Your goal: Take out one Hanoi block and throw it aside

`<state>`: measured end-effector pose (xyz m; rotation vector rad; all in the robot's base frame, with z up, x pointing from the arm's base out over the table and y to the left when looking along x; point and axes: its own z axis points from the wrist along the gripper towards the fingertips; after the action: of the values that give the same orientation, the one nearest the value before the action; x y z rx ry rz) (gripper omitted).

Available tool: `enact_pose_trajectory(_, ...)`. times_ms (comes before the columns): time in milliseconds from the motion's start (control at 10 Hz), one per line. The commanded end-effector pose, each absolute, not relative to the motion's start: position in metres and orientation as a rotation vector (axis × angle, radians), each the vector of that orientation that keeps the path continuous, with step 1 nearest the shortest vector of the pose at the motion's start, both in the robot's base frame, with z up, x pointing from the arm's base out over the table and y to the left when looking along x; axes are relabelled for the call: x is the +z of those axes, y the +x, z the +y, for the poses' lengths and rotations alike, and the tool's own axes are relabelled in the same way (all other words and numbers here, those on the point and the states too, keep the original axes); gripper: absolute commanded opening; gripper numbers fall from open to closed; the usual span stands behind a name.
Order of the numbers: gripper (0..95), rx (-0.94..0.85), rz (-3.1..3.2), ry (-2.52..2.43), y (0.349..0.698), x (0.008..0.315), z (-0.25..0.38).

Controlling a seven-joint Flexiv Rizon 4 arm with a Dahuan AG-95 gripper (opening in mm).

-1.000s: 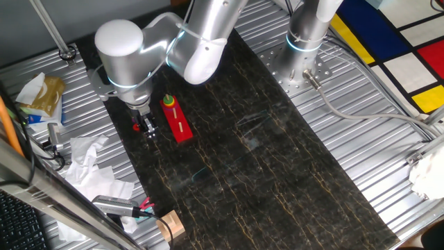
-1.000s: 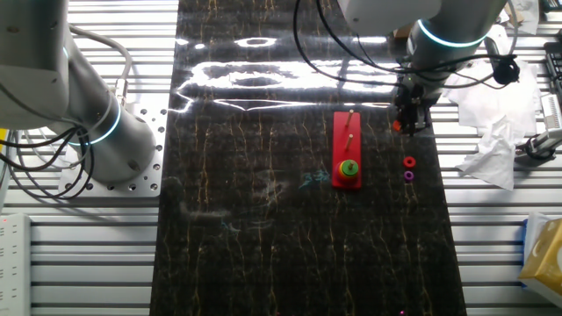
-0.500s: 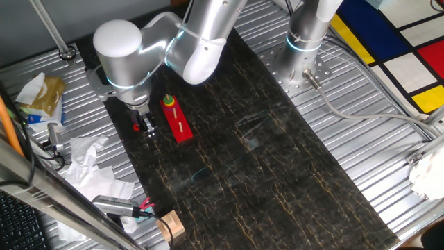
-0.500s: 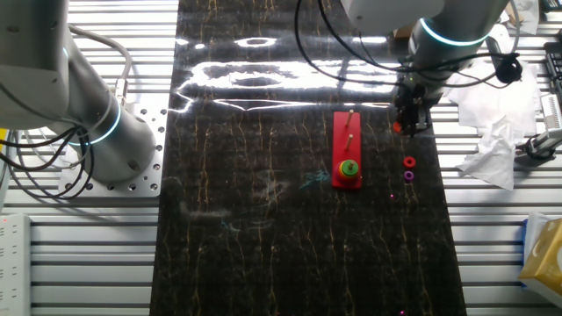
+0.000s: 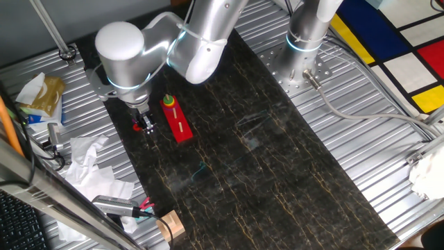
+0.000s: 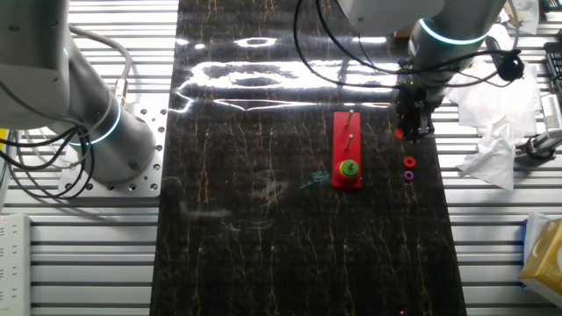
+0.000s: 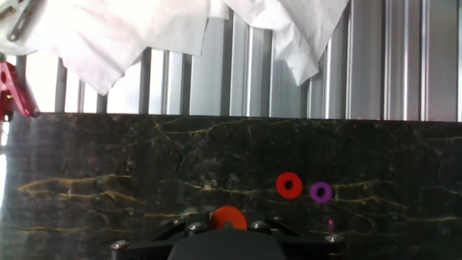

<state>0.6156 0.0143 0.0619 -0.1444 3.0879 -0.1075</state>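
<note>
A dark marbled mat (image 6: 263,175) is seen on a ribbed metal table (image 6: 492,254). The gripper (image 6: 413,130) is poised near the mat's right edge, clenched on a Hanoi block (image 7: 228,217), a small orange-red disc. Another red ring (image 7: 289,185) and a purple ring (image 7: 321,191) lie side by side on the mat nearby. To their left, a red peg board (image 6: 346,149) carries stacked discs (image 6: 349,168). Crumpled white paper (image 7: 144,29) lies beyond the mat. No writing is legible.

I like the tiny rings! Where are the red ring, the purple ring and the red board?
Red ring (image 7: 289,185): hand view, on its band.
Purple ring (image 7: 321,192): hand view, on its band.
Red board (image 6: 346,145): other fixed view, middle of its top.
</note>
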Motion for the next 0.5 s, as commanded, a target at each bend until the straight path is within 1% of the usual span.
enact_pose_trajectory(100,0.0,-0.092,3.08,-0.15,0.6171,0.0606,0.0149)
enact_pose_trajectory(500,0.0,-0.04,3.036,-0.145,0.6223,0.0562,0.0134)
